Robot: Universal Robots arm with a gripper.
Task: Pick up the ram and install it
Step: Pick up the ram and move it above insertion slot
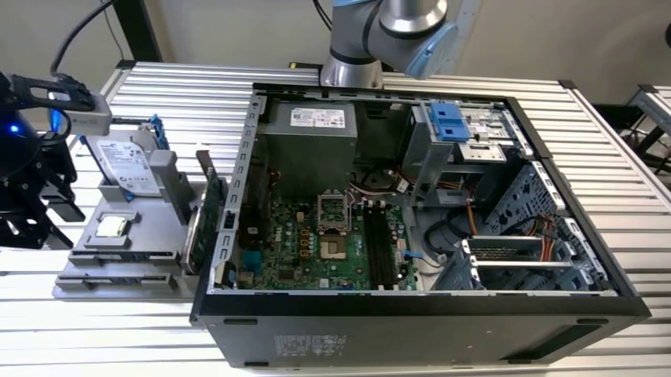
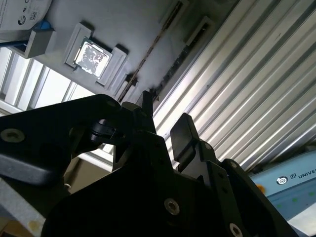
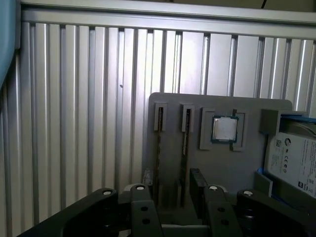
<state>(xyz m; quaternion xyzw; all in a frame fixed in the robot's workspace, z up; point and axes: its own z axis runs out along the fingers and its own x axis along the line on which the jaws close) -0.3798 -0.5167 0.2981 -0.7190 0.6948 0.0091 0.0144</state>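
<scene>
Two ram sticks stand on edge in the slots of a grey holder plate (image 3: 173, 106). One ram stick (image 3: 159, 148) lies beside one black finger (image 3: 147, 178). The other ram stick (image 3: 185, 158) runs down into the gap between the fingers. My gripper (image 3: 173, 181) hovers over this end of the plate, open and holding nothing. In the second wrist view the gripper (image 2: 165, 116) shows the same gap, with a ram stick (image 2: 148, 57) seen edge-on beyond it. In the exterior view the gripper (image 1: 42, 212) is at the far left, beside the ram (image 1: 121, 256).
The holder also carries a processor chip (image 3: 224, 129) and a hard drive (image 3: 294, 158) in a blue frame. An expansion card (image 1: 210, 208) stands at the holder's edge nearest the open computer case (image 1: 419, 306). The motherboard's black slots (image 1: 379, 247) lie inside the case.
</scene>
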